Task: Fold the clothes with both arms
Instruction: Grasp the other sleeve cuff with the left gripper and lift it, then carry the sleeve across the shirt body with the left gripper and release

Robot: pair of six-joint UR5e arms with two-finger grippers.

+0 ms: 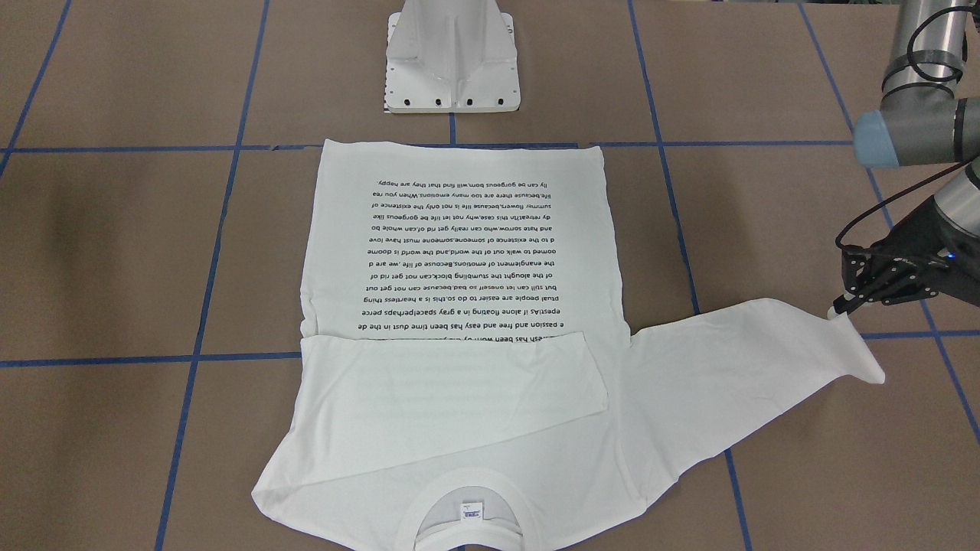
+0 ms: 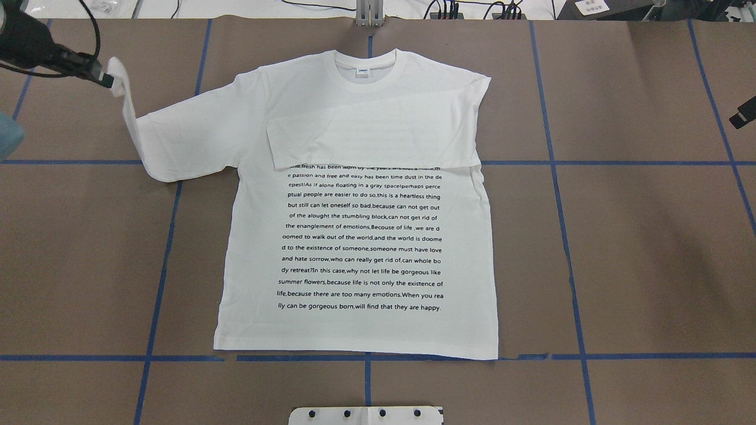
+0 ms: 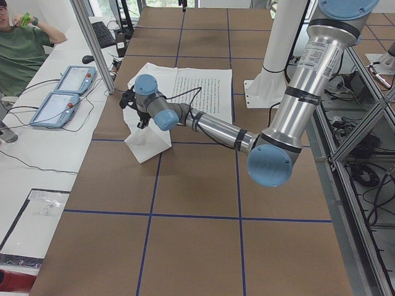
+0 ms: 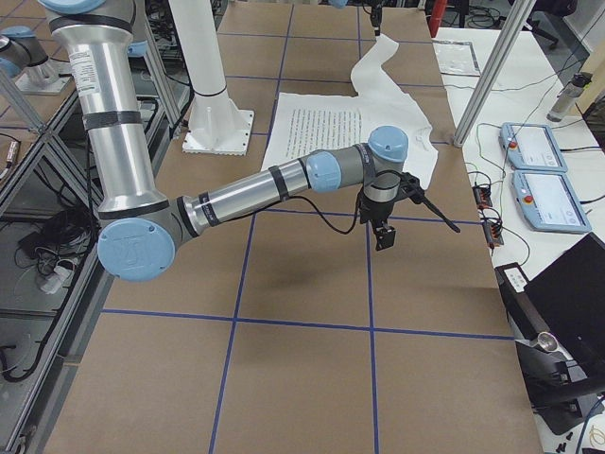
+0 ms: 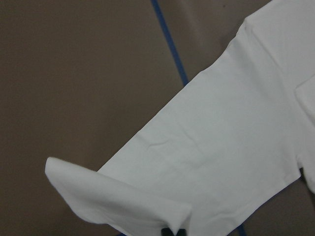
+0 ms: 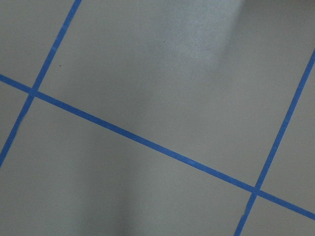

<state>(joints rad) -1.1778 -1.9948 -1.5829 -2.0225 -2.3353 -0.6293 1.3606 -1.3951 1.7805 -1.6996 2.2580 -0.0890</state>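
Brown table (image 2: pixel 638 260), blue tape grid (image 2: pixel 649 162). White T-shirt (image 2: pixel 360 248) flat at centre, collar (image 2: pixel 366 65) away from robot, one sleeve (image 2: pixel 372 144) folded across chest. Other sleeve (image 2: pixel 177 141) raised at cuff (image 2: pixel 118 74), pinched in left gripper (image 2: pixel 105 78). Second sleeve fold in hand; next move likely calls for carrying cuff inward over chest. Right gripper (image 2: pixel 742 115) well clear; fingers' state unreadable.

T-shirt (image 2: pixel 360 236): white, short-sleeved, spread flat and front up; black text block (image 2: pixel 361 242) readable.
Held sleeve (image 2: pixel 177 139): stretched sideways from the body; cuff (image 2: pixel 120 79) raised and pinched in the left gripper (image 2: pixel 108 80).
Folded sleeve (image 2: pixel 372 144): laid across the chest, covering the top text line, well apart from both grippers.
Left arm (image 3: pixel 216 128): grey tube with light-blue caps, reaching low.
Right arm (image 4: pixel 246 197): extended; the right gripper (image 2: pixel 735 121) is well apart from the T-shirt, jaw state unclear.
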